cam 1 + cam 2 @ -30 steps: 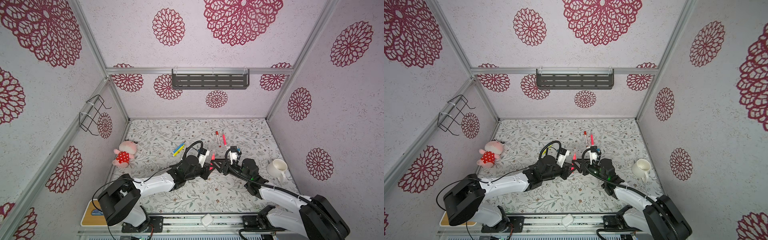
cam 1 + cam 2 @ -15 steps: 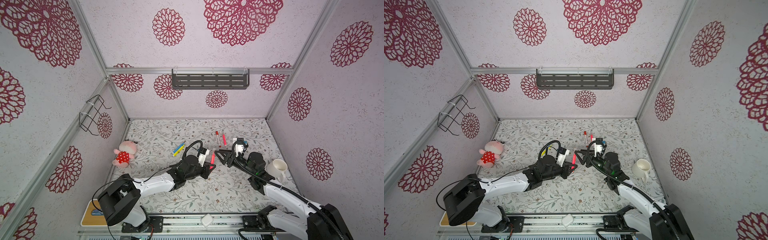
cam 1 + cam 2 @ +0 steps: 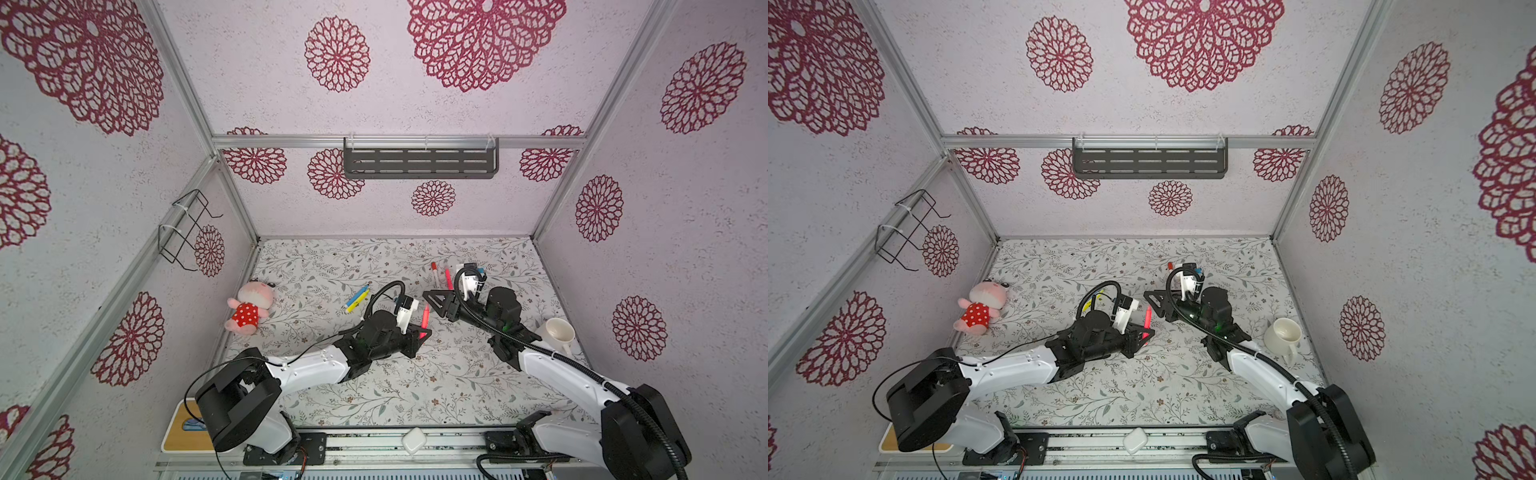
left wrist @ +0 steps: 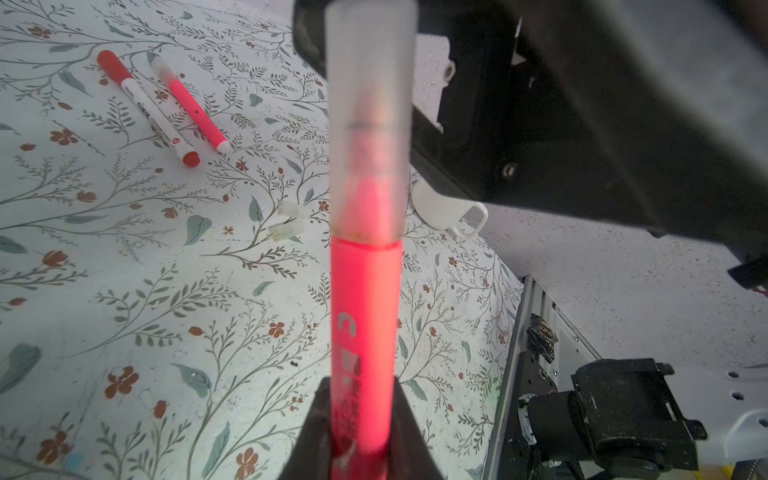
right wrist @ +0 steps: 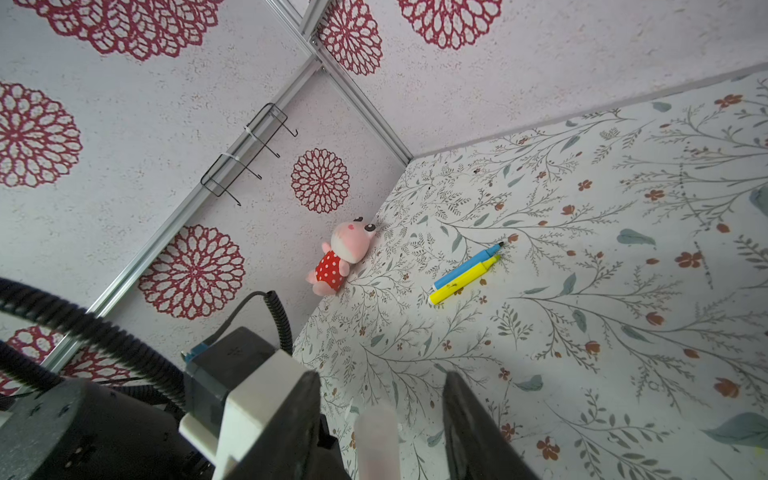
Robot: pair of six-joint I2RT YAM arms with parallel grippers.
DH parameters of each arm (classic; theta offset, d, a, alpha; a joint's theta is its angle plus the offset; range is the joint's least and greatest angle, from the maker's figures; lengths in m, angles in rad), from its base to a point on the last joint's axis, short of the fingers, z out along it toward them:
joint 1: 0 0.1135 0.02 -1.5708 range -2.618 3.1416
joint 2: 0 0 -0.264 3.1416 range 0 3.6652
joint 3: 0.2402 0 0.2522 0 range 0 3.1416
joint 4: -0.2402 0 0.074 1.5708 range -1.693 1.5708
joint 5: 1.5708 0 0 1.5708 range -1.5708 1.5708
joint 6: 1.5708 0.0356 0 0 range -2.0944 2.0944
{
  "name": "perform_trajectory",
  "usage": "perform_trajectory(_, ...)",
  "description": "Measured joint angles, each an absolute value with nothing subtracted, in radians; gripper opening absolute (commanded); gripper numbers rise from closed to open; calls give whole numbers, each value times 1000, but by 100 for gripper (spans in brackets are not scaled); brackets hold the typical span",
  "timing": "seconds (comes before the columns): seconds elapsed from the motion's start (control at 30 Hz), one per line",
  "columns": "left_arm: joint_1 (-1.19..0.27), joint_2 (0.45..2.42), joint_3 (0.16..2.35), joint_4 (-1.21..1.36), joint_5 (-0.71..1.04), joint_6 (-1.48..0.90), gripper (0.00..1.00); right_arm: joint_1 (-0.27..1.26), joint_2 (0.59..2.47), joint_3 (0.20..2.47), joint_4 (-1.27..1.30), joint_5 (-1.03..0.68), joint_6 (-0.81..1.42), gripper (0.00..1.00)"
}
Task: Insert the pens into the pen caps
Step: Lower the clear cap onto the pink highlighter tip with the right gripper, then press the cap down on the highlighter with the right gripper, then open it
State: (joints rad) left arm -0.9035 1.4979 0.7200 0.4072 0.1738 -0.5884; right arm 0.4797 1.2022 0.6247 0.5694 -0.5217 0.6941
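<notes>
My left gripper (image 4: 361, 399) is shut on the lower barrel of a pink pen (image 4: 365, 311), which it holds upright above the table. A see-through whitish pen cap (image 4: 370, 124) sits over that pen's tip. In both top views the pen (image 3: 424, 316) (image 3: 1147, 318) stands between the two grippers. My right gripper (image 3: 432, 301) (image 5: 380, 415) is open. The blurred cap end (image 5: 378, 440) shows between its jaws with a gap on each side. Two loose pen caps (image 4: 294, 210) (image 4: 284, 230) lie on the table. A blue pen (image 5: 465, 266) and a yellow pen (image 5: 463, 282) lie side by side, uncapped.
A red-ended white pen (image 4: 147, 108) and a capped pink pen (image 4: 195, 112) lie together at the back. A white mug (image 3: 557, 334) stands at the right beside the right arm. A plush toy (image 3: 249, 309) lies against the left wall.
My right gripper has risen with its jaws open, its arm shifting away from the left gripper. My left gripper has kept still with the pen.
</notes>
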Motion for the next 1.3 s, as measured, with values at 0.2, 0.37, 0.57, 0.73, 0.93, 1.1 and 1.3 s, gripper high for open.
perform_trajectory(0.2,-904,1498,720,407,175,-588,0,488,1225,646,562,-533,689,41)
perform_trajectory(0.37,-904,1498,720,407,175,-588,0,496,1238,662,561,-538,678,30)
perform_trajectory(0.57,-904,1498,720,401,175,-596,0,507,1253,665,548,-524,645,1)
perform_trajectory(0.73,-896,1498,696,408,176,-597,0,541,1253,635,564,-464,629,0)
perform_trajectory(0.93,-843,1485,586,442,340,-619,0,664,1245,483,684,-274,642,0)
perform_trajectory(1.1,-807,1452,570,402,455,-609,0,751,1252,385,858,-125,706,0)
perform_trajectory(1.3,-756,1413,566,363,526,-611,0,818,1327,368,1011,-12,754,0)
